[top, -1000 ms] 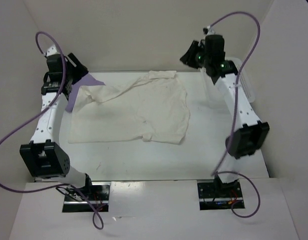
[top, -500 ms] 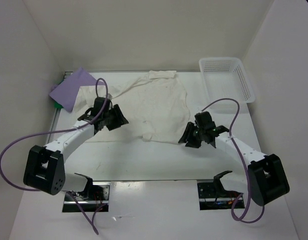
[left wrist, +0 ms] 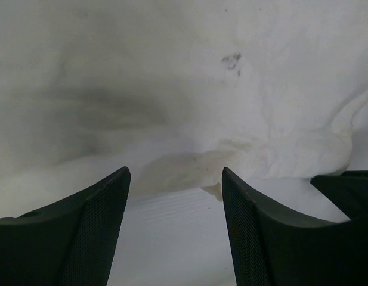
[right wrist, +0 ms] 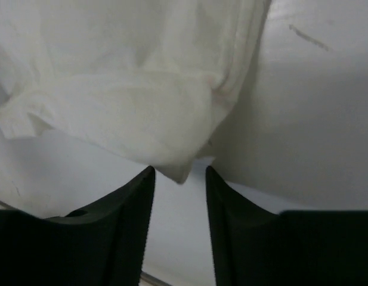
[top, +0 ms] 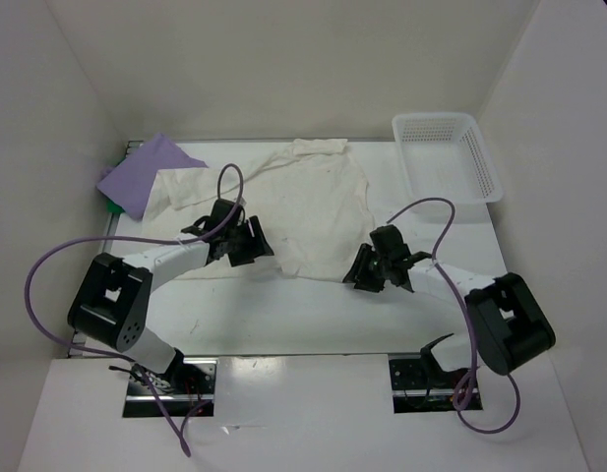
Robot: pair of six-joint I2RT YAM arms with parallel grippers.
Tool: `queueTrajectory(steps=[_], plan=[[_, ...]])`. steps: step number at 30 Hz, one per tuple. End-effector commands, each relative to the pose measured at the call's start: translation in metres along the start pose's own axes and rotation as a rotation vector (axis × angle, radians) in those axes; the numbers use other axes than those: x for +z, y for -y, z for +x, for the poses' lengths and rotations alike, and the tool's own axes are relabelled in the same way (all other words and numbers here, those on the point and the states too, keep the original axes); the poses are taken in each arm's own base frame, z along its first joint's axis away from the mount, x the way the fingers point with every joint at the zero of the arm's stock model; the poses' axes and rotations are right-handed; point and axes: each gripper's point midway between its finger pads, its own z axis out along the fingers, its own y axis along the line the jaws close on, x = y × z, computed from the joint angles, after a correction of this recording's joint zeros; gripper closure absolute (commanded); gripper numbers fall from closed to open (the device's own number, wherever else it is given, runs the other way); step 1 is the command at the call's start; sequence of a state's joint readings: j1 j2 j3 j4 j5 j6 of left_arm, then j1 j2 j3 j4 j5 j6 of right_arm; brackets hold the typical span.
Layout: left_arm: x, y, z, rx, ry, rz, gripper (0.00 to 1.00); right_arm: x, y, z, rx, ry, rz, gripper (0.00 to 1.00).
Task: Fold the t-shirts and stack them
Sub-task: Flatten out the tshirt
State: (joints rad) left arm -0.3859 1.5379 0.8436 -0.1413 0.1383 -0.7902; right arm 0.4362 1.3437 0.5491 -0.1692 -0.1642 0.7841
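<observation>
looking down on a white shirt [top: 303, 202] lying spread across the middle of the surface [top: 283, 310], its near hem rumpled. showing a purple shirt [top: 146, 172] bunched at the far left corner, covering most of a green shirt [top: 113, 206], and a basket [top: 446, 123] sitting far right. hovering low at the near hem: left pincer [left wrist: 175, 173], jaws parted, gripping nothing. hovering at the near right corner: right pincer [right wrist: 179, 171], jaws parted, fabric tip showing between them, not pinched.

A lab rig: white panels [top: 283, 69] enclose the table [top: 283, 315].
</observation>
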Motion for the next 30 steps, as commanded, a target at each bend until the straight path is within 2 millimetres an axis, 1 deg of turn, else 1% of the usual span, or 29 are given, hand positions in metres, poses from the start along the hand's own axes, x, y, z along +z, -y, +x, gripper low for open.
queueTrajectory(steps=[1, 2, 4, 5, 6, 7, 8, 9, 10, 11, 12, 13, 14, 15, 16, 17, 18, 19, 20, 21, 22, 23, 24, 25, 26, 27, 28, 29, 30], plan=[[0.005, 0.008, -0.004, 0.013, 0.017, 0.044, 0.29, 0.017, -0.018, -0.031, -0.037, 0.097, -0.018, 0.58], [0.005, 0.008, -0.004, 0.013, 0.017, 0.044, 0.29, 0.021, -0.018, -0.036, -0.047, 0.110, -0.011, 0.69], [0.007, 0.010, -0.006, 0.013, 0.018, 0.045, 0.31, 0.029, -0.016, -0.038, -0.045, 0.108, 0.009, 0.81], [0.007, 0.010, -0.006, 0.013, 0.018, 0.045, 0.31, 0.028, -0.026, -0.042, -0.066, 0.116, -0.010, 0.86], [0.006, 0.013, -0.010, 0.015, 0.026, 0.052, 0.31, 0.027, -0.027, -0.038, -0.071, 0.098, 0.001, 0.90], [0.003, 0.016, -0.012, 0.017, 0.034, 0.059, 0.31, 0.017, -0.042, -0.047, -0.091, 0.127, -0.024, 0.96], [0.002, 0.017, -0.013, 0.028, 0.032, 0.057, 0.31, 0.010, -0.052, -0.046, -0.107, 0.123, -0.036, 0.98], [0.000, 0.020, -0.017, 0.029, 0.036, 0.061, 0.31, 0.000, -0.049, -0.039, -0.113, 0.077, -0.009, 0.99], [-0.005, 0.022, -0.018, 0.039, 0.033, 0.058, 0.31, -0.018, -0.075, -0.038, -0.129, 0.049, -0.076, 1.00], [-0.006, 0.023, -0.019, 0.039, 0.030, 0.055, 0.31, -0.043, -0.092, -0.038, -0.137, 0.044, -0.139, 1.00], [-0.011, 0.026, -0.024, 0.051, 0.039, 0.051, 0.31, -0.062, -0.091, -0.025, -0.132, -0.020, -0.134, 1.00], [-0.013, 0.027, -0.026, 0.065, 0.040, 0.050, 0.31, -0.090, -0.115, -0.022, -0.145, -0.052, -0.225, 1.00], [-0.015, 0.028, -0.032, 0.059, 0.048, 0.049, 0.31, -0.118, -0.126, -0.021, -0.137, -0.050, -0.288, 1.00], [-0.018, 0.026, -0.036, 0.062, 0.048, 0.042, 0.31, -0.133, -0.125, -0.014, -0.116, -0.091, -0.303, 1.00], [-0.022, 0.029, -0.050, 0.059, 0.074, 0.055, 0.31, -0.142, -0.128, -0.011, -0.101, -0.112, -0.337, 1.00], [-0.025, 0.029, -0.057, 0.052, 0.086, 0.054, 0.31, -0.152, -0.131, -0.001, -0.099, -0.163, -0.395, 0.99], [-0.023, 0.027, -0.062, 0.057, 0.090, 0.048, 0.31, -0.148, -0.123, -0.004, -0.051, -0.177, -0.388, 0.99], [-0.021, 0.027, -0.064, 0.071, 0.086, 0.045, 0.31, -0.139, -0.116, -0.004, -0.036, -0.178, -0.397, 0.98], [-0.018, 0.026, -0.074, 0.069, 0.088, 0.033, 0.31, -0.127, -0.105, -0.016, -0.008, -0.184, -0.394, 0.98], [-0.015, 0.023, -0.081, 0.085, 0.088, 0.023, 0.31, -0.119, -0.102, -0.029, 0.003, -0.160, -0.389, 0.98], [-0.011, 0.024, -0.084, 0.096, 0.081, 0.017, 0.31, -0.112, -0.105, -0.053, -0.012, -0.092, -0.405, 0.98], [0.002, 0.020, -0.084, 0.099, 0.059, 0.002, 0.31, -0.085, -0.091, -0.071, 0.022, -0.085, -0.345, 0.98], [0.006, 0.025, -0.092, 0.103, 0.072, 0.011, 0.31, -0.080, -0.093, -0.099, 0.017, -0.043, -0.367, 0.98], [0.012, 0.023, -0.095, 0.110, 0.071, -0.001, 0.31, -0.070, -0.101, -0.113, -0.003, -0.038, -0.390, 0.98], [0.027, 0.017, -0.092, 0.103, 0.043, -0.020, 0.31, -0.054, -0.096, -0.129, -0.001, -0.009, -0.335, 0.94], [0.030, 0.021, -0.096, 0.103, 0.039, -0.012, 0.31, -0.035, -0.095, -0.154, -0.011, 0.004, -0.306, 0.91], [0.033, 0.020, -0.097, 0.102, 0.034, -0.015, 0.31, -0.027, -0.094, -0.163, -0.008, 0.001, -0.296, 0.85], [0.034, 0.020, -0.097, 0.102, 0.034, -0.015, 0.31, -0.014, -0.093, -0.181, 0.000, 0.020, -0.258, 0.83], [0.034, 0.021, -0.099, 0.104, 0.041, -0.010, 0.31, -0.012, -0.083, -0.195, 0.010, 0.056, -0.225, 0.79]])
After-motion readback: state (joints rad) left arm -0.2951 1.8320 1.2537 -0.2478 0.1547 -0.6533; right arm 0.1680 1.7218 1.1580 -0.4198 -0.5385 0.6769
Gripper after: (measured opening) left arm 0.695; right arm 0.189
